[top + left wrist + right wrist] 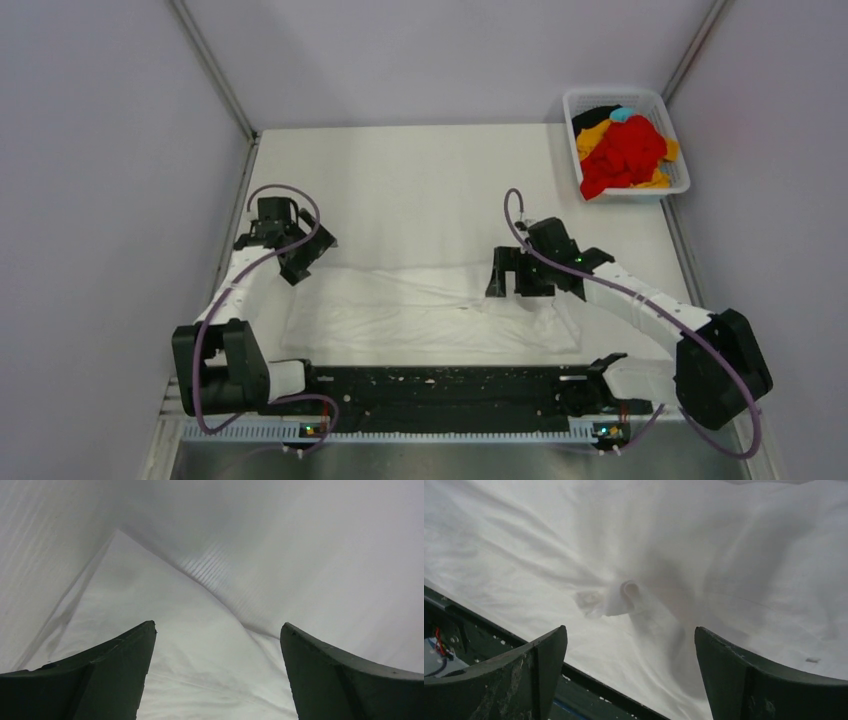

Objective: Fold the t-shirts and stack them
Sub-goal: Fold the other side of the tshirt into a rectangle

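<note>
A large white t-shirt [430, 310] lies spread flat on the near half of the table, wrinkled toward its right side. My left gripper [300, 258] hovers open over the shirt's far left corner; its wrist view has white cloth [200, 670] between the spread fingers [120, 670]. Over the shirt's far right part hangs my right gripper [512, 282], open too. In its wrist view a small twisted peak of cloth [611, 597] rises ahead of the empty fingers [734, 675]. More t-shirts, red [625, 152], yellow-orange, black and light blue, fill the basket.
The white mesh basket [585, 100] stands at the far right corner of the table. A black base rail [440, 390] runs along the near edge, just below the shirt's hem. Grey walls close in on both sides.
</note>
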{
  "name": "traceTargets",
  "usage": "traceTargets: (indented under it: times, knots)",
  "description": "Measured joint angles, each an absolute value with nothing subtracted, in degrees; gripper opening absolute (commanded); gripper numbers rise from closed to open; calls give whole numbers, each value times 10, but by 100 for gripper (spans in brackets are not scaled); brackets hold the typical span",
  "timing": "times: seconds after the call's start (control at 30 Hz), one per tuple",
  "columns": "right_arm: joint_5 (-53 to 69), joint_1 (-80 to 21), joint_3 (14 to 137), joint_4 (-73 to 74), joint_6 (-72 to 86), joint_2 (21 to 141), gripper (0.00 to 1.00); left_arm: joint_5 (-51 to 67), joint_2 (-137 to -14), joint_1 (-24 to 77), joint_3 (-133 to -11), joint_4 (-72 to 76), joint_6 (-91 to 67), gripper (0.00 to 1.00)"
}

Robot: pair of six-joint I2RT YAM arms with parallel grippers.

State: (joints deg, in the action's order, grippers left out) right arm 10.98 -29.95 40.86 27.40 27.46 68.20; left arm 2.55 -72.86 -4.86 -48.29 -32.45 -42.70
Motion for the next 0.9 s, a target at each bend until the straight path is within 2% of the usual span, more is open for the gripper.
traceTargets:
  times: [0.27, 0.47, 0.6, 0.77, 0.9]
  knots:
    - [188, -343, 359, 273, 250, 696, 95, 39, -729, -47, -474, -321, -402, 99]
    - [234, -418, 346, 341, 262, 560, 99, 43, -733, -47, -475, -319, -380, 99]
    - [234, -419, 346, 368, 272, 509, 99, 57, -749, -45, -476, -311, -375, 99]
    - [227, -419, 345, 385, 272, 536, 99, 67, -768, -39, -482, -308, -373, 99]
    - [176, -418, 346, 390, 282, 543, 99, 72, -768, -36, -487, -307, -373, 99]
